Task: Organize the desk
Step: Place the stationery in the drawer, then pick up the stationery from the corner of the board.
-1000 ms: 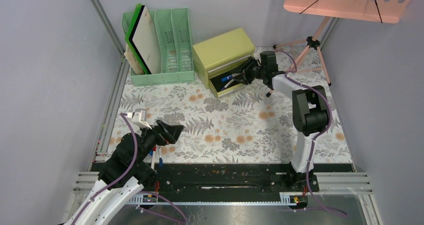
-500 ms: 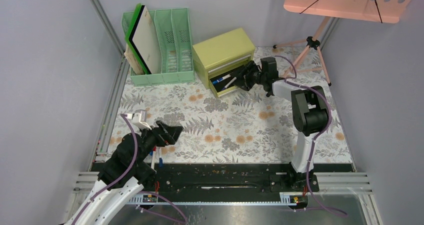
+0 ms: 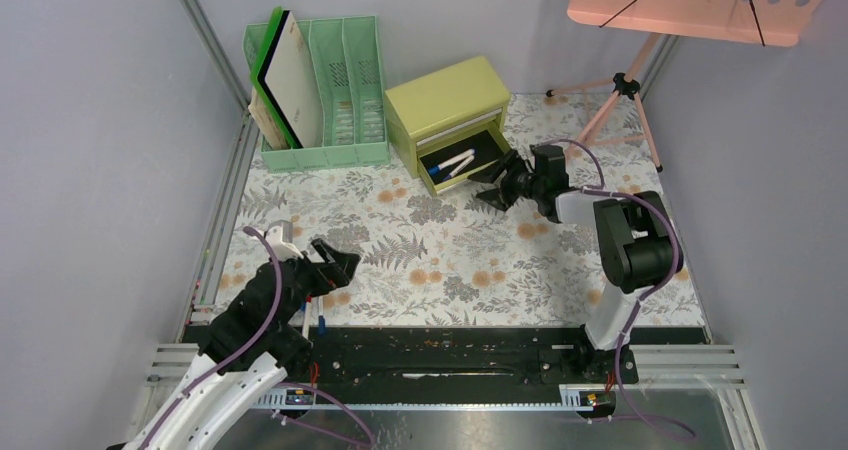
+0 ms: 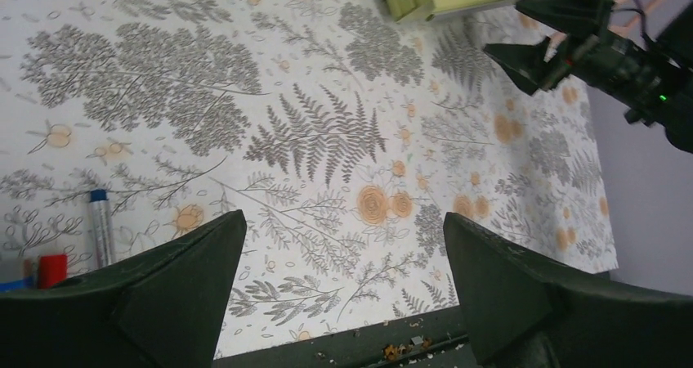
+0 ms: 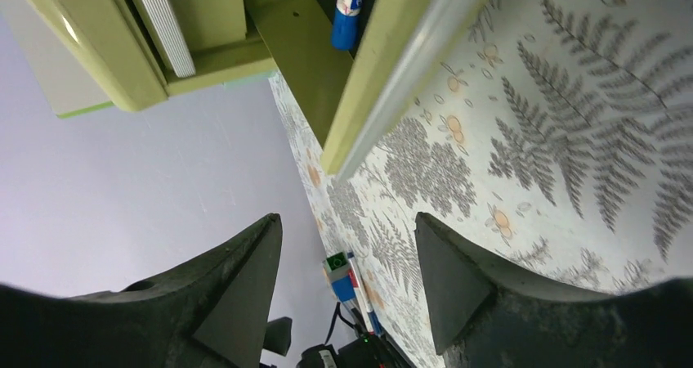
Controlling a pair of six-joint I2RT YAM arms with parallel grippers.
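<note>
The desk point(image 3: 450, 260) has a pale top printed with ferns and orange flowers. My right gripper point(image 3: 503, 188) is open and empty, low over the desk just in front of the open lower drawer point(image 3: 462, 162) of the yellow-green chest point(image 3: 445, 105). Two markers lie in that drawer; one blue-capped marker point(image 5: 347, 12) shows in the right wrist view. My left gripper point(image 3: 335, 268) is open and empty near the front left. In the left wrist view point(image 4: 343, 278) it hangs over bare desk point(image 4: 327, 139), with a blue-capped marker point(image 4: 100, 229) and a red piece point(image 4: 51, 268) to its left.
A green file rack point(image 3: 320, 85) holding boards stands at the back left. A pink stand point(image 3: 625, 100) on a tripod is at the back right. Loose markers point(image 3: 310, 315) lie by the front left edge. Grey walls close both sides.
My right gripper has drawn back from the open drawer toward the near right and dropped lower; the markers stay in the drawer. My left gripper has dipped slightly toward the near edge.
</note>
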